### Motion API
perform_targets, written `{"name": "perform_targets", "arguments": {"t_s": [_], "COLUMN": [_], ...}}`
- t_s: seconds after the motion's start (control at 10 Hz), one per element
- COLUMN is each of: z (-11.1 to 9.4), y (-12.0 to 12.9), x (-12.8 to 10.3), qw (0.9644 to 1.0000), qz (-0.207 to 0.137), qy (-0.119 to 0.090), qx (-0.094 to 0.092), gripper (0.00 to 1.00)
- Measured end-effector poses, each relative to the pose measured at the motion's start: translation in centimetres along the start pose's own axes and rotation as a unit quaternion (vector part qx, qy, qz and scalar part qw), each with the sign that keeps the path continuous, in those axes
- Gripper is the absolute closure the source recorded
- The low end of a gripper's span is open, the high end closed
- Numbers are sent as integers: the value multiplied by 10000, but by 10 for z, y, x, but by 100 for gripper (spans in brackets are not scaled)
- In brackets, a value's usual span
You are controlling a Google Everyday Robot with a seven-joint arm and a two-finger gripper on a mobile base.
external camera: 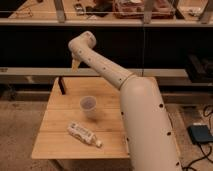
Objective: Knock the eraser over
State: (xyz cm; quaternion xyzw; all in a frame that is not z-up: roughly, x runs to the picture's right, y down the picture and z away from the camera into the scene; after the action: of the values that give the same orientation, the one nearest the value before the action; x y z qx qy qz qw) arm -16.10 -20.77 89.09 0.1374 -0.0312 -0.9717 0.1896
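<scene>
Single-arm robot at a light wooden table (47, 145), viewed from above on the near side. White arm (142, 120) rising from the near right, crossing the right half of the tabletop and hiding it, climbing leftward to a rounded elbow (84, 42) above the far-left part of the table, then turning down. Gripper (75, 64) at the end of that short downward segment: a small tan tip hanging in the air over the table's far-left area, set against the dark shelf front (30, 50) behind. Gripper state, apart or together: cannot tell, visible only as one short tan shape. Whether anything is held: nothing. In contact with neither the tabletop nor the objects on it. Eraser (61, 85): slim black block, standing upright at the far-left edge of the table, below and slightly left of the gripper, apart from it. Clear cup (88, 106): upright near the middle of the visible tabletop, nearer and to the right of the eraser, well apart from it. White labelled bottle (81, 133): lying on its side on the near-left part of the table, cap end toward the near right, just near of the clear cup. On the floor at right, a blue box (200, 134) with dark cables.
</scene>
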Motion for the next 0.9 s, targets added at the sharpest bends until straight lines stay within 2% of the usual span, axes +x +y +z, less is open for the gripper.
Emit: {"name": "perform_targets", "arguments": {"t_s": [0.3, 0.5, 0.7, 0.8, 0.9], "z": [0, 5, 22, 28, 33], "y": [1, -8, -43, -53, -58], "x": [-2, 6, 49, 63, 70], "qw": [10000, 9999, 9972, 9957, 9947], "qz": [9, 8, 97, 143, 181], "qy": [-7, 31, 309, 389, 441], "qx": [4, 162, 675, 832, 906], "gripper": [20, 20, 20, 20, 20]}}
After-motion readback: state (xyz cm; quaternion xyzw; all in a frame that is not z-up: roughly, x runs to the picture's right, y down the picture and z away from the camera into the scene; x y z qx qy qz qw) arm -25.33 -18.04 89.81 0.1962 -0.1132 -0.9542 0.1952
